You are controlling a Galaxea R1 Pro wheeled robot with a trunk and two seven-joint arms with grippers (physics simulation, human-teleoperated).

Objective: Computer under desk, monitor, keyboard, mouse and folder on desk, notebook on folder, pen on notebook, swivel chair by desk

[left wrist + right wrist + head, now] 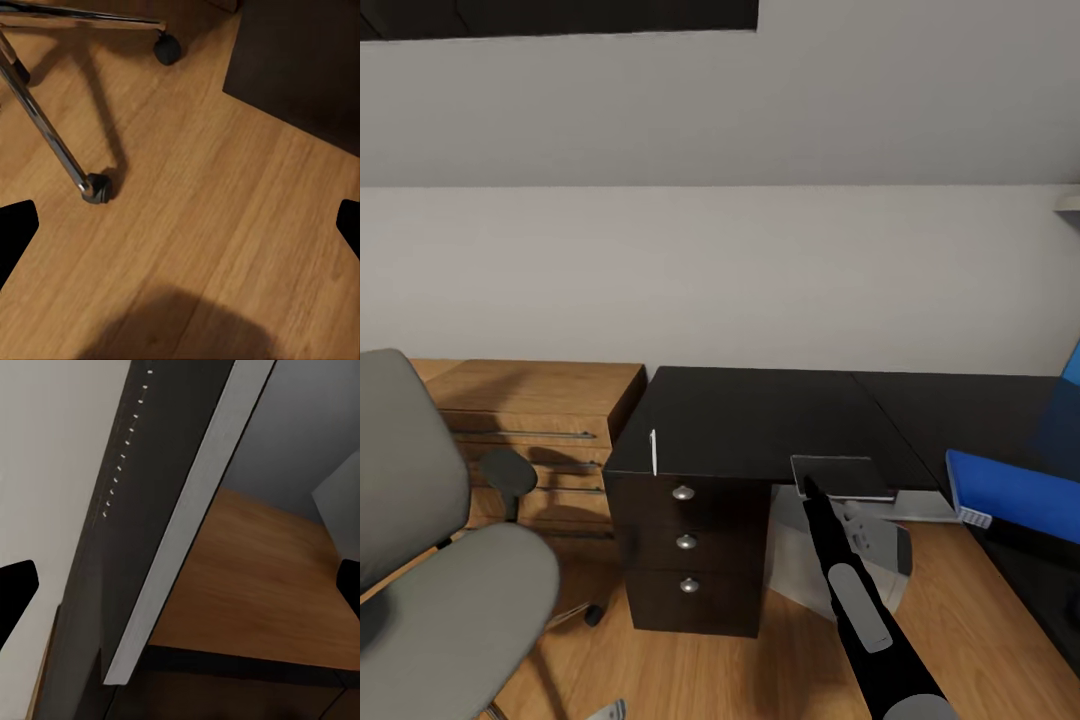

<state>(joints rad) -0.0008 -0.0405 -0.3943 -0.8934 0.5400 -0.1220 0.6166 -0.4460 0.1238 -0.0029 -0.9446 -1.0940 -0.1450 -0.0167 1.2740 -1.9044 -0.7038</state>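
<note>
Two arms, near first: right arm (860, 600) runs from 5 o'clock up toward centre, its claw (830, 478) at a flat grey slab (840, 472) on the dark surface (760, 420) front edge; can't tell if pinching or spread. Left wrist cam: left claw (180, 225) tips wide apart over wood floor (210, 225), w/ chair castor (97, 187). Swivel chair (430, 560) at 8 o'clock. Blue folder (1015, 490) at 3 o'clock, on the surface. Wood dresser (530, 420) at 8–9 o'clock, by the wall.
</note>
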